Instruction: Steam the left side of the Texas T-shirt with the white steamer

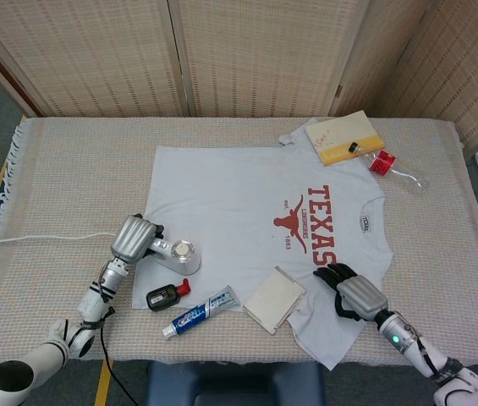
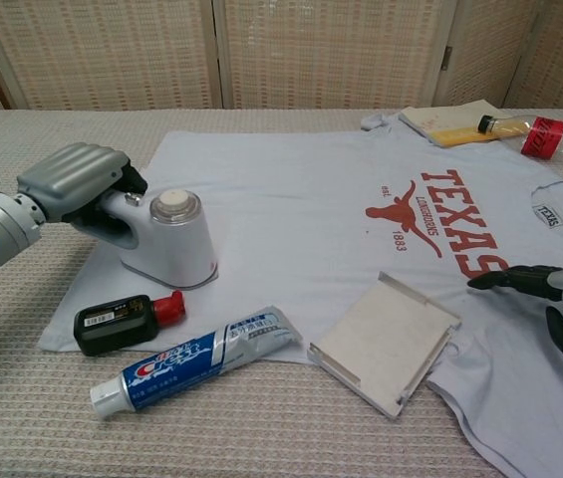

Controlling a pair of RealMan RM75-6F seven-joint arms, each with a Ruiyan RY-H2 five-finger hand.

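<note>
The white Texas T-shirt (image 1: 247,203) (image 2: 311,214) lies flat on the table, its orange longhorn print toward the right. The white steamer (image 1: 184,256) (image 2: 169,242) stands on the shirt's left part near its front edge. My left hand (image 1: 133,239) (image 2: 77,182) grips the steamer's handle from the left. My right hand (image 1: 353,292) (image 2: 550,299) rests on the shirt's lower right part, fingers curled onto the cloth, holding nothing that I can see.
A black bottle with a red cap (image 1: 167,294) (image 2: 127,321), a toothpaste tube (image 1: 200,311) (image 2: 196,358) and a cream box (image 1: 274,299) (image 2: 386,342) lie along the front edge. A yellow book (image 1: 344,135) and a red item (image 1: 381,161) sit at back right. The steamer's cord (image 1: 44,233) trails left.
</note>
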